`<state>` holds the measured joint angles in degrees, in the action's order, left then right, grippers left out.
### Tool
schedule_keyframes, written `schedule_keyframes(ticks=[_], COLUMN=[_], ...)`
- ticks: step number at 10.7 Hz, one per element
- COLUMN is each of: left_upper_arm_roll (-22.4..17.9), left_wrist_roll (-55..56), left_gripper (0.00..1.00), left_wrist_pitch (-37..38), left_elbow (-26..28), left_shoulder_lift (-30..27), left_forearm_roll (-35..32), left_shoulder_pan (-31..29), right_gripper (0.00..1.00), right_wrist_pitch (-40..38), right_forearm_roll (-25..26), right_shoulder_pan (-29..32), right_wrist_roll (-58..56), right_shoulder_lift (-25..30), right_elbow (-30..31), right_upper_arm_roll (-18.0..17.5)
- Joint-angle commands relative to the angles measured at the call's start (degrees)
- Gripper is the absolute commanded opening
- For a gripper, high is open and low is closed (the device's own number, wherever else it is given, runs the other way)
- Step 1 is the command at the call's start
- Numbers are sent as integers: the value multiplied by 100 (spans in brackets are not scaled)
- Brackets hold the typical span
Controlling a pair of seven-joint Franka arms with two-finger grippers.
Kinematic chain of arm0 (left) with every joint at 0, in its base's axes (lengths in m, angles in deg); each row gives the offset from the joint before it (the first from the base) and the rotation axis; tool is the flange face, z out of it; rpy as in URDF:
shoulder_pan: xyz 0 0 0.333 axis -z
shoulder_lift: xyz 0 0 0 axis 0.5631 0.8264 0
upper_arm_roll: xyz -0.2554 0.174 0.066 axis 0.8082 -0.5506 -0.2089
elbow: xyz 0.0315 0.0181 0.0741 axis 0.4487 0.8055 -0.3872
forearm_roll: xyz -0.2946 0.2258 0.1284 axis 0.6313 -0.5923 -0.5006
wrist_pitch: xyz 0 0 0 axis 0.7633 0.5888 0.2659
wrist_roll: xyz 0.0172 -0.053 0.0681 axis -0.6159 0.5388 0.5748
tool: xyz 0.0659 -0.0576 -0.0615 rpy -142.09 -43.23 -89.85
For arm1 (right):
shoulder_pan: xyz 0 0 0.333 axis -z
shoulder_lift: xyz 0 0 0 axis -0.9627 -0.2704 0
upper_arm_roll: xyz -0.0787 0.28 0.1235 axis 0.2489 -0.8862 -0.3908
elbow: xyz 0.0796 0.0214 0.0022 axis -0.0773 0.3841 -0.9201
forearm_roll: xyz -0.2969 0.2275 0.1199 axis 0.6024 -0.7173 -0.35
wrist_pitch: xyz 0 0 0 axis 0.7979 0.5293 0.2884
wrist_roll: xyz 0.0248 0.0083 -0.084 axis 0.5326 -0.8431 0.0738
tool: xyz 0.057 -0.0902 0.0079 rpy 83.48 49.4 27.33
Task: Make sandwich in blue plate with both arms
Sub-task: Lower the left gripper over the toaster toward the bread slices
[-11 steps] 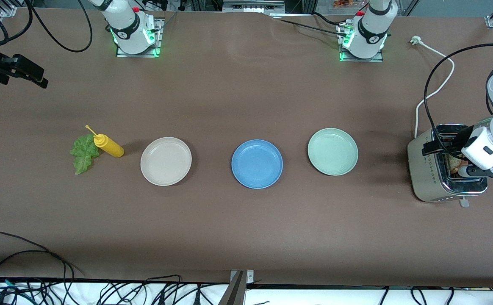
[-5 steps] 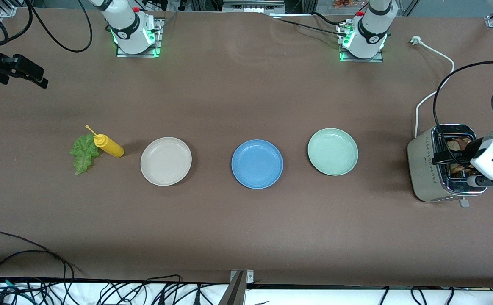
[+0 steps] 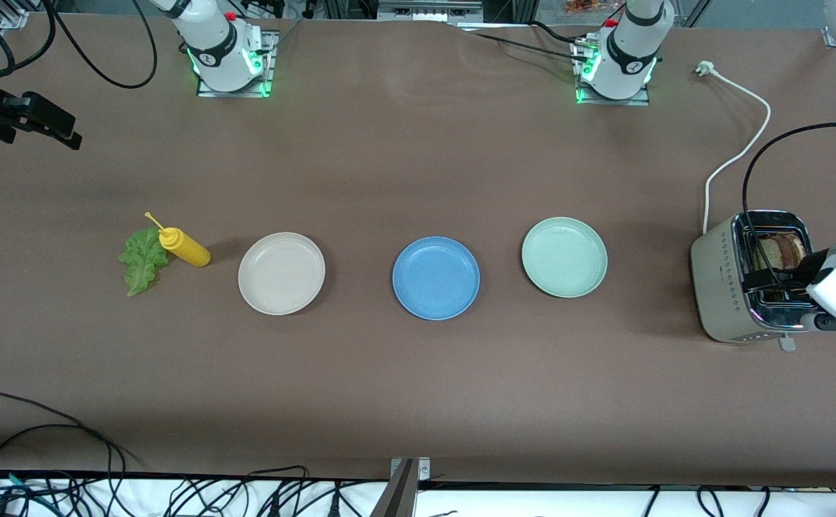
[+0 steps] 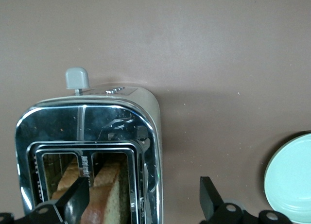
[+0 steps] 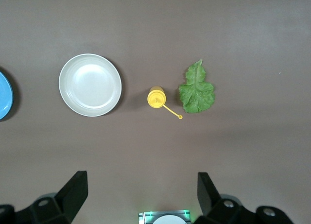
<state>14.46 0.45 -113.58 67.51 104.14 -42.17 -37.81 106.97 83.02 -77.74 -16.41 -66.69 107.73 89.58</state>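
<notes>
The blue plate (image 3: 436, 278) lies bare in the middle of the table, between a cream plate (image 3: 281, 273) and a pale green plate (image 3: 564, 257). Two brown bread slices (image 3: 781, 251) stand in the slots of a chrome toaster (image 3: 720, 287) at the left arm's end. My left gripper (image 4: 143, 202) hangs open over the toaster. One of its fingers (image 4: 75, 197) is above the divider beside a slice (image 4: 109, 195); the other is off the toaster's side. The lettuce leaf (image 3: 143, 260) lies flat at the right arm's end. My right gripper (image 5: 141, 192) waits open, high above the table.
A yellow squeeze bottle (image 3: 184, 248) stands upright beside the lettuce. The toaster's grey lever (image 4: 77, 79) sticks out at its end, and its white cord (image 3: 737, 154) runs toward the left arm's base. Black cables hang along the table's front edge.
My left hand has shifted over the toaster toward the table's end, uncovering more of the bread. The right arm and all the plates have stayed put.
</notes>
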Motion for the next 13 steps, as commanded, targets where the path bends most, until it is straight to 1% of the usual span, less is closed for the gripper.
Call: schedule_keyframes(ticks=[1,3,4,7,10,13], left_upper_arm_roll=[-45,-46,-46,-54,-54,-107], left_wrist_roll=[-346,-434,-600,-628,-637,-628], left_gripper=[100,100,96,88,74,73], left_wrist_pitch=[-98,-160,-169,-160,-108,-11], left_elbow=[-292,-292,-292,-257,-231,-231], left_shoulder_lift=[227,280,333,359,359,316], left_forearm_roll=[132,228,281,430,422,378], left_shoulder_pan=[-129,-182,-208,-252,-287,-296], right_gripper=[100,100,100,100,100,100], right_wrist_pitch=[11,20,29,20,20,11], right_forearm_roll=[-4,-4,-4,-4,-4,-4], right_shoulder_pan=[-35,-26,-26,-35,-35,-35], right_wrist_roll=[-61,-69,-61,-61,-61,-61], right_shoulder_lift=[48,48,48,48,48,48], right_elbow=[33,33,33,33,33,33], right_upper_arm_roll=[22,40,40,31,31,31])
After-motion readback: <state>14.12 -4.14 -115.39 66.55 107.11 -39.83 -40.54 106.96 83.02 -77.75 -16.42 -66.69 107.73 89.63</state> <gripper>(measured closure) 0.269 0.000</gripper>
